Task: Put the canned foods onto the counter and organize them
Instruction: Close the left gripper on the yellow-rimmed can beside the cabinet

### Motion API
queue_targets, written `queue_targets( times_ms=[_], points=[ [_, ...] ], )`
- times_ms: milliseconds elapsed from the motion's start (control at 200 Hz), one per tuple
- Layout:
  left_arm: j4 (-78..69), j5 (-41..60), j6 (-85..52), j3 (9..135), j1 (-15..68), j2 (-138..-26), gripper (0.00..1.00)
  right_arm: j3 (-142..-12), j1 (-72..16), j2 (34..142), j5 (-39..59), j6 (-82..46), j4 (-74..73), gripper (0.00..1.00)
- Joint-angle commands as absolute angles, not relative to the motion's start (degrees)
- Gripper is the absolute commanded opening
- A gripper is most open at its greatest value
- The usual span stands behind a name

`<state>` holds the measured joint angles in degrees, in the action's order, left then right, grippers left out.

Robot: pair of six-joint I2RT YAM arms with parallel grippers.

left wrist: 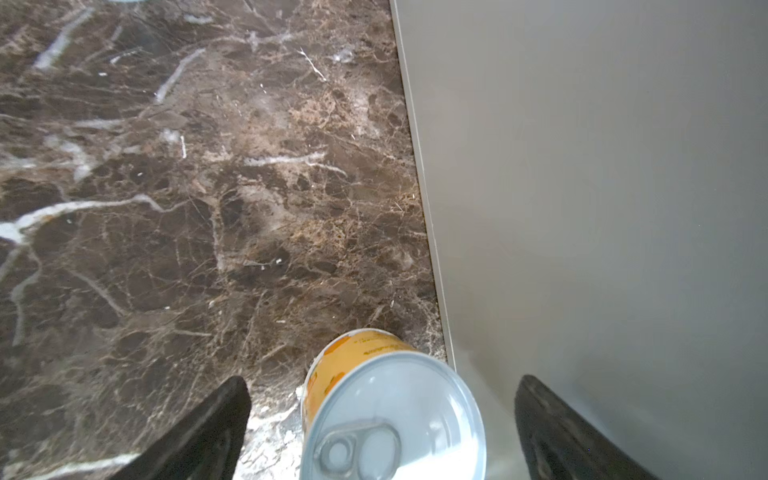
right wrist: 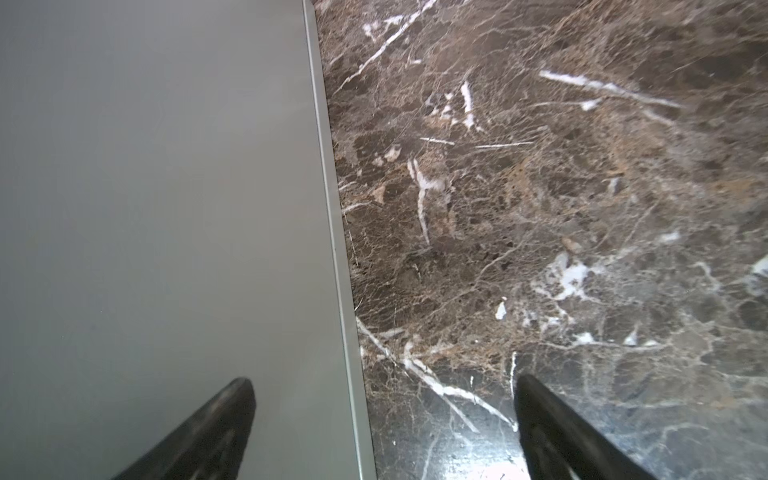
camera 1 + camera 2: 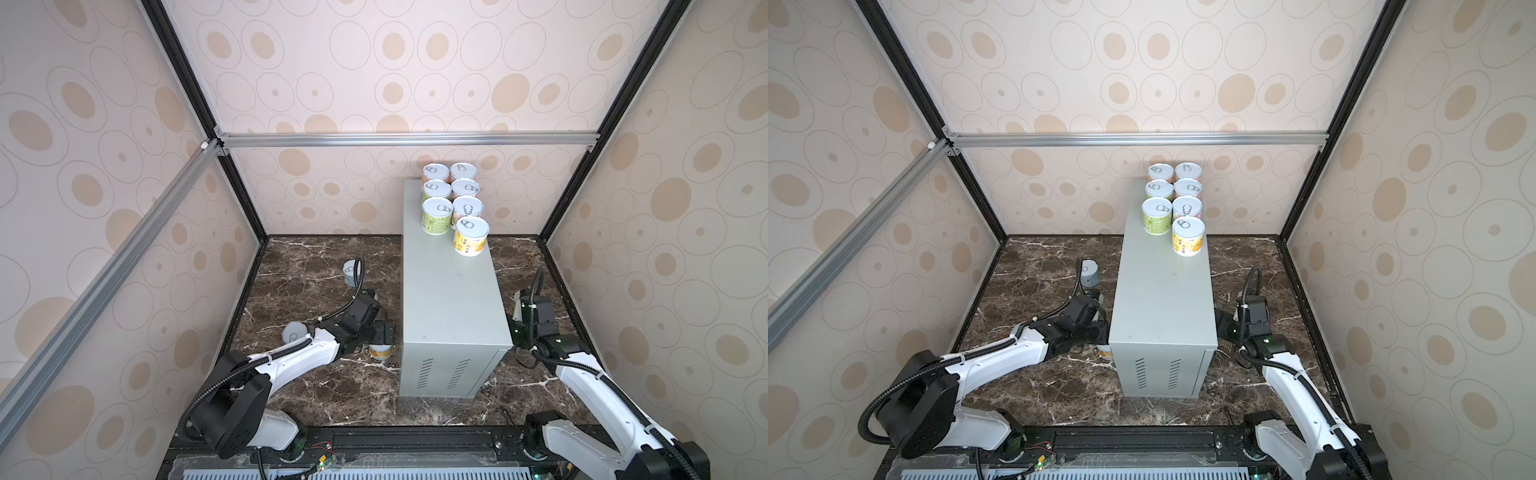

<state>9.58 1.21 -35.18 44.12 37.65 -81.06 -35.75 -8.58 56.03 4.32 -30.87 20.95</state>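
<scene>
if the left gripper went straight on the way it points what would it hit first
Probably the orange can, upright on the marble between the open jaws of the left gripper, right beside the counter side wall; depth to it is unclear.

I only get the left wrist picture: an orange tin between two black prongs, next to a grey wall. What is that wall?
Observer: It is the counter, a tall grey metal box; seven cans stand on its far end.
Operator: Any more tins on the floor?
Observer: Yes, a pale can stands on the marble, farther back on your side.
Operator: And the other arm?
Observer: The right gripper hangs open and empty on the box's opposite side.
</scene>
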Motion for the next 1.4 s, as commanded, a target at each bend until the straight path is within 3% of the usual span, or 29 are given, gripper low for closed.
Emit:
queue_targets(
  times_ms=[0,465,1210,1395],
  points=[
    [9.29,0.47,-36.18,46.23,38.22,-82.06,0.99,-35.34,-8.36,56.32,5.27,-31.43,20.21,1.0],
    [13.49,-6.44,-35.31,48.45,40.24,-85.5,0.99,-35.67,-8.4,57.11,6.59,-31.11,20.04,0.99],
    [18.08,-17.68,-38.62,41.7,40.38,-78.5,0.99,-35.31,-8.37,56.93,7.65,-31.0,19.9,0.99],
    [16.17,-14.04,-37.45,40.93,40.33,-75.28,0.99,-35.27,-8.35,56.95,7.82,-30.84,19.85,1.0]
  ],
)
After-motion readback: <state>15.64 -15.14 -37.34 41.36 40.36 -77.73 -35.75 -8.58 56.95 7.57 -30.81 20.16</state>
